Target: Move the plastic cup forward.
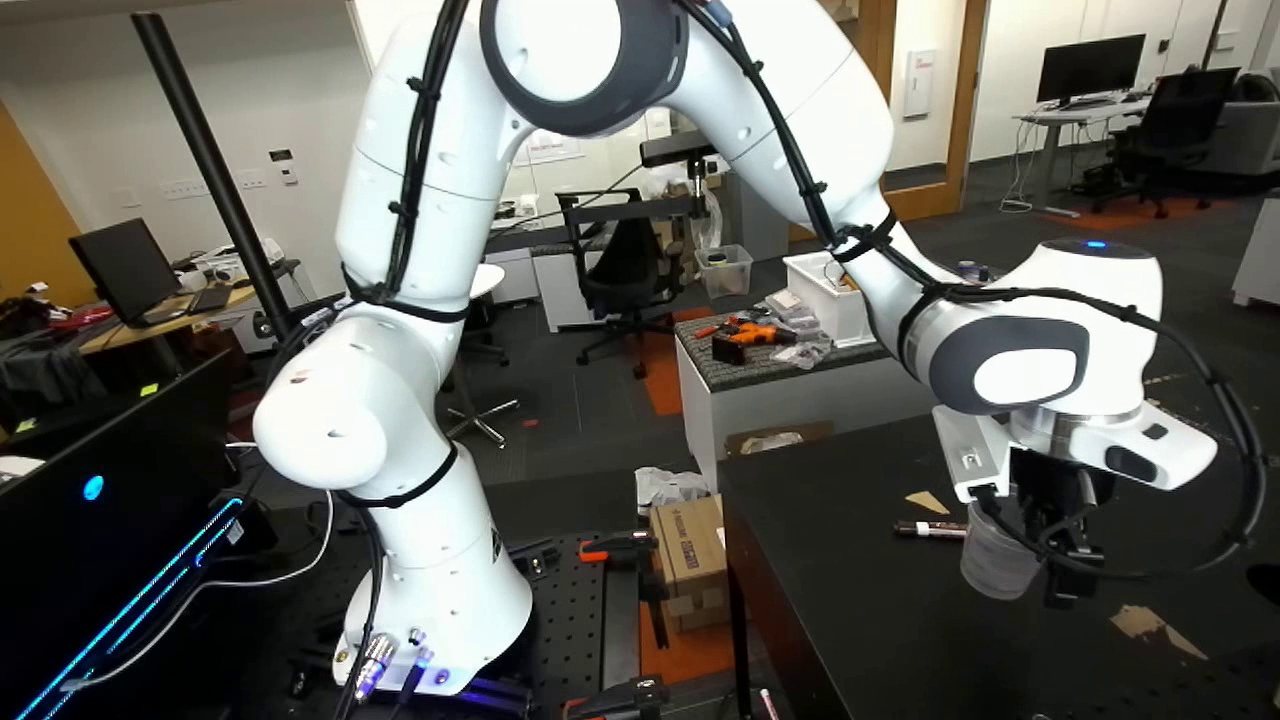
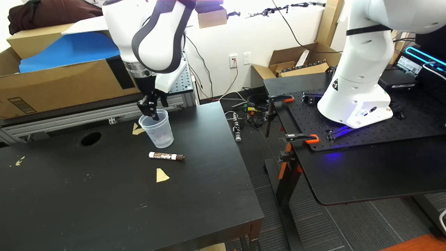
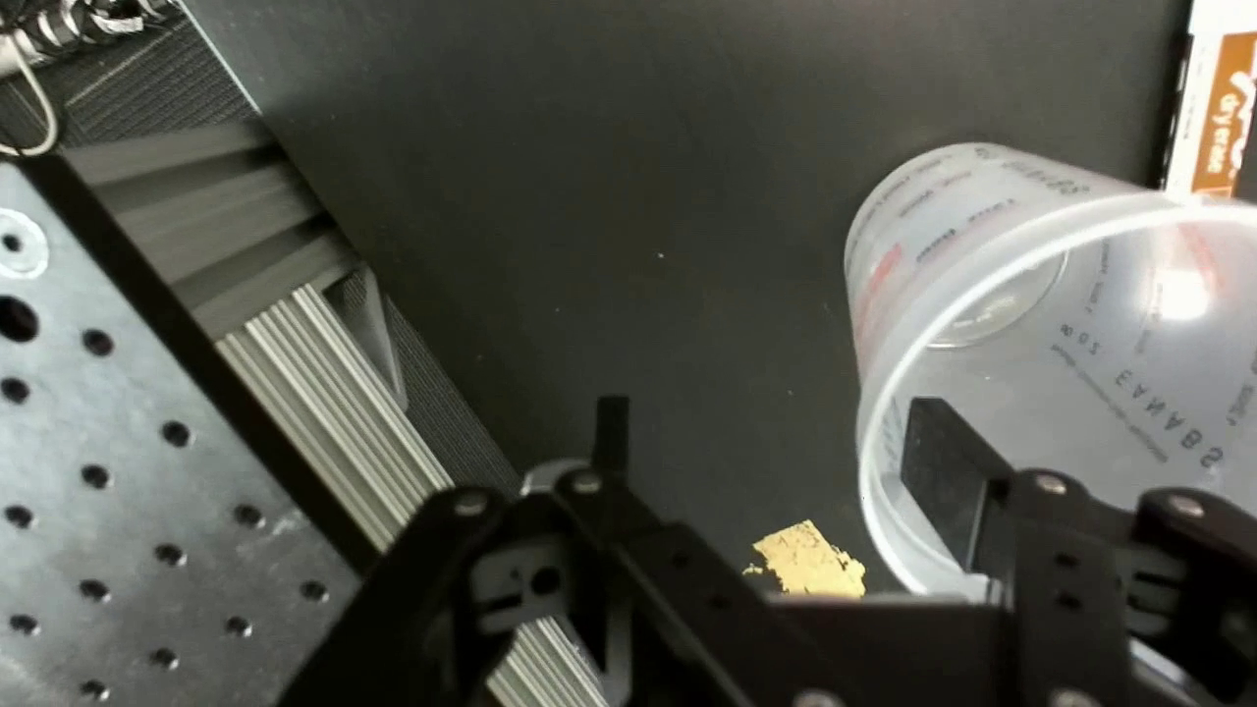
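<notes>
One translucent plastic cup is standing on the black tabletop, toward its far side in an exterior view and just beside a brown-capped dry-erase marker. Its mouth is facing up and its base down, so the long axis is running roughly upright; it is appearing to lean a little there, and I'm not managing to tell whether that is a true tilt. From the wrist I'm looking into the mouth, the base pointing away toward the upper left, print showing on its side. My hand is hanging spread, fingers well apart: one is sitting inside the cup's rim, the other outside it, and I'm not making out whether the inner one is touching plastic. Beyond the tabletop, a large cardboard box is holding a blue sheet; farther off, an open carton is holding cardboard pieces.
</notes>
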`<state>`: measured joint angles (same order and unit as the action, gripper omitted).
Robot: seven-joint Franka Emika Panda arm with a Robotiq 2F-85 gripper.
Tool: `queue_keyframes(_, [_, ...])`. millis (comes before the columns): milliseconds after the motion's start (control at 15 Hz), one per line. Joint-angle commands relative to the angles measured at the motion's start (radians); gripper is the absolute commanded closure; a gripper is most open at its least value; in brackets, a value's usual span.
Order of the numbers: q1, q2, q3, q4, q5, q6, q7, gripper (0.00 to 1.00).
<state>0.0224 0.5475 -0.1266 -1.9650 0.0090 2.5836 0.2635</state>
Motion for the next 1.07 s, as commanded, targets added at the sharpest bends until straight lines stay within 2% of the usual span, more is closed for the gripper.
queue_keyframes(0, [0.026, 0.016, -0.024, 0.029, -0.03, -0.007, 0.042, 0.58])
queue_keyframes(267, [0.034, 0.02, -0.027, 0.037, -0.033, -0.009, 0.043, 0.88])
queue_keyframes(400, [0.038, 0.017, -0.028, 0.036, -0.034, -0.009, 0.044, 1.0])
queue_keyframes(1000, [0.052, -0.073, -0.025, 0.004, -0.034, -0.02, 0.039, 0.98])
